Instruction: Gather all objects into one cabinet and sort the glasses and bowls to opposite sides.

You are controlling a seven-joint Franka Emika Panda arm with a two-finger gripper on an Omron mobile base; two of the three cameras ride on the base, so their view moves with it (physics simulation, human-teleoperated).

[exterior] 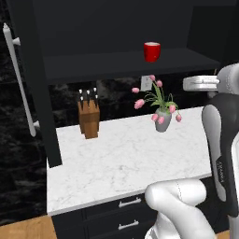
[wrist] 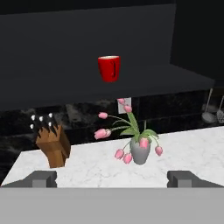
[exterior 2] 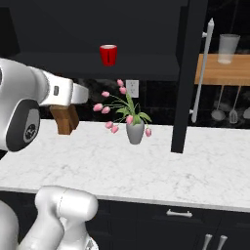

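Note:
A glossy red cup (exterior: 151, 51) (exterior 2: 108, 54) (wrist: 109, 68) stands upright on the dark shelf (exterior: 107, 64) (exterior 2: 146, 68) (wrist: 65, 94) of the open black wall cabinet. One cabinet door (exterior 2: 188, 73), with a long silver bar handle (exterior 2: 202, 73), stands open on the right. The other door (exterior: 32, 84) is swung out on the left. My gripper (wrist: 112, 179) is open, its fingertips (wrist: 41, 178) wide apart with nothing between them. It hangs back from the counter, well short of the cup and below shelf height.
On the white marble counter (exterior: 126, 163) (exterior 2: 161, 171) stand a grey vase of pink tulips (exterior: 162, 119) (exterior 2: 135, 132) (wrist: 140, 151) and a wooden knife block (exterior: 88, 119) (wrist: 54, 146). Drawers (exterior: 130, 203) lie below the counter. A clear glass (exterior 2: 228, 49) sits on a wooden shelf far right.

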